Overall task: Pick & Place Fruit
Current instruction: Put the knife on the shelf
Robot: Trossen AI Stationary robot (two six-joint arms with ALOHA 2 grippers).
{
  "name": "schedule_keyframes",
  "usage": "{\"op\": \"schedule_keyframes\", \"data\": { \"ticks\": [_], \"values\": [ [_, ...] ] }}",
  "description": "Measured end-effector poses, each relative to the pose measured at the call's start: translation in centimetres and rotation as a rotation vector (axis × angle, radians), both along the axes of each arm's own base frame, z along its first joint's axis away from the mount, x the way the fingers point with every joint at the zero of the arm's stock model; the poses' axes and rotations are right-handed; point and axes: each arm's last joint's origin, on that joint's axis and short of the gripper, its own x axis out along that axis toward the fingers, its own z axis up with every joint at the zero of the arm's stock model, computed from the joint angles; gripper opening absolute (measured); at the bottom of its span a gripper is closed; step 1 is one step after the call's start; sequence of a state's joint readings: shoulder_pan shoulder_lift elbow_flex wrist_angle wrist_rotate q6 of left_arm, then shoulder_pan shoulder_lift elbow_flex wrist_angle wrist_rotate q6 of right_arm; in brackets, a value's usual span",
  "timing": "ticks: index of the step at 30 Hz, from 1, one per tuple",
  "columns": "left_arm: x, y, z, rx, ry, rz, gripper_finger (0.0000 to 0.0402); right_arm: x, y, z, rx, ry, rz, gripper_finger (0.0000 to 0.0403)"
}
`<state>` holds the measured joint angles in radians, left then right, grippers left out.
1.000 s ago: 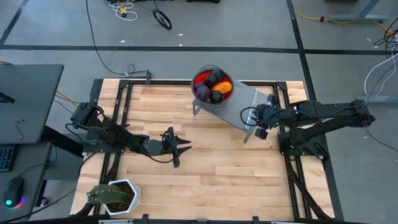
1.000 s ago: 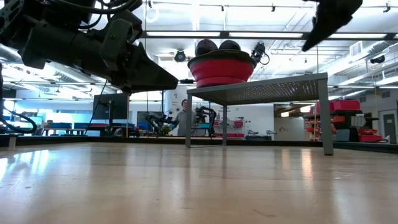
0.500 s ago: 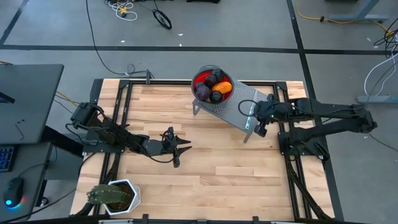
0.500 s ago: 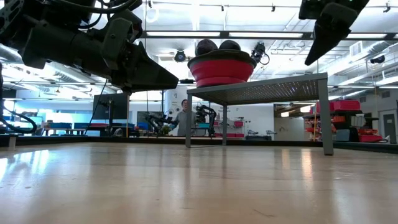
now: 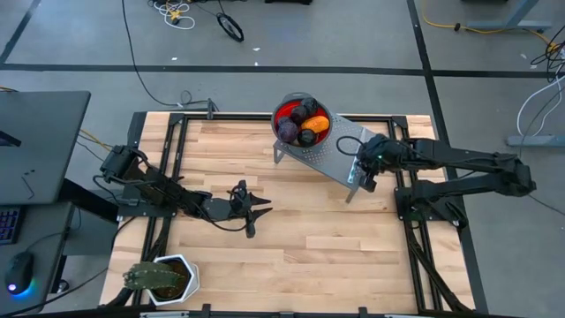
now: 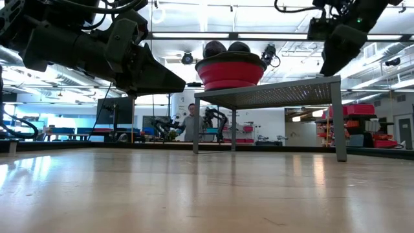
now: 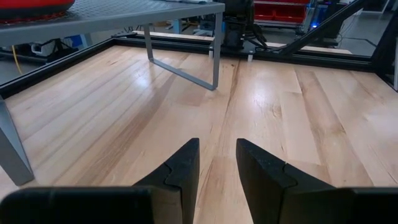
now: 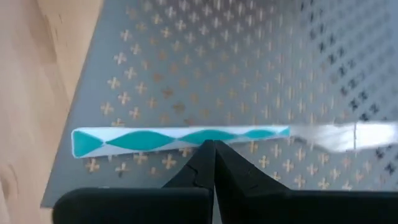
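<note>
While the fruit (image 5: 302, 123) sits heaped in the red bowl (image 5: 282, 113) on the perforated metal stand (image 5: 334, 152), the right gripper (image 8: 214, 147), fingers pressed together and empty, hovers above the teal-handled knife (image 8: 186, 138), and the left gripper (image 7: 216, 162), slightly parted, holds nothing above the table (image 5: 291, 221).

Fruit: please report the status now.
Left gripper open, low over table. Right gripper shut, above knife on rack. Fruit in bowl, untouched.

You have the bowl (image 5: 301, 121) of fruit (image 5: 303, 123) on the rack's (image 5: 340, 148) left end, the knife (image 8: 186, 138) on its right, and the plant (image 5: 159, 279) at the table's (image 5: 300, 230) near-left corner.
</note>
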<state>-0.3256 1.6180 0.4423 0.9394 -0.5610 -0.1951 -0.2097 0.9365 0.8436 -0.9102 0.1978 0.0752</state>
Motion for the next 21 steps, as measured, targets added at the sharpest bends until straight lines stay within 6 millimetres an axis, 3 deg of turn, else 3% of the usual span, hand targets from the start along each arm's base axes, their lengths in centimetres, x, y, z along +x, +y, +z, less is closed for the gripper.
{"op": "schedule_keyframes", "data": {
  "ticks": [11, 21],
  "values": [
    [-0.01, 0.01, -0.05, 0.003, 0.006, 0.001, 0.0113, 0.26, -0.37, 0.18, 0.016, -0.042, 0.017, 0.0005],
    [-0.02, 0.01, -0.06, 0.003, 0.007, 0.001, 0.0113, -0.21, -0.69, 0.09, -0.08, 0.015, -0.058, 0.0005]
  ]
}}
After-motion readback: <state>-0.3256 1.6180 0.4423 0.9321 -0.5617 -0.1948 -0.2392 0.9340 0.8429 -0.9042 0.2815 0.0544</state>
